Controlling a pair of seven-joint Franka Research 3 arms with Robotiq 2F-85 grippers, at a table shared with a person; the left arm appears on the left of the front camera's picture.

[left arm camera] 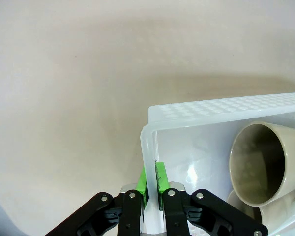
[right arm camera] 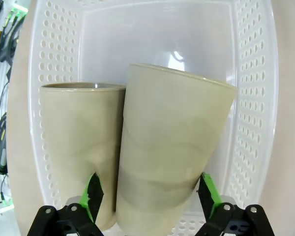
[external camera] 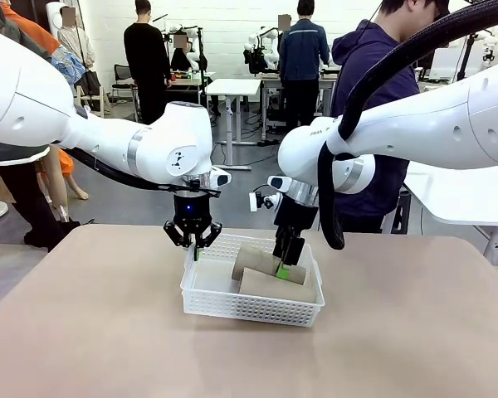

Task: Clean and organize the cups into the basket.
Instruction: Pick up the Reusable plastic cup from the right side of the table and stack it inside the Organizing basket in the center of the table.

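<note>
Lifting off could let the right tool (right arm camera: 150, 191), spread wide astride one tan cup (right arm camera: 172, 147) lying beside the second tan cup (right arm camera: 81, 137) in the basket (external camera: 249, 308), snag and drag it askew, while the left tool (left arm camera: 151, 178), pinched tight on the basket's rim, could tip it.

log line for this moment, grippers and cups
left gripper: shut on basket rim | right gripper: open, straddling tan cup | second tan cup: lying beside it, both in basket

Shallow white perforated basket (external camera: 249, 308), one tan cup (external camera: 251, 262) lying on its side inside, second tan cup (external camera: 274, 288) touching alongside
</note>
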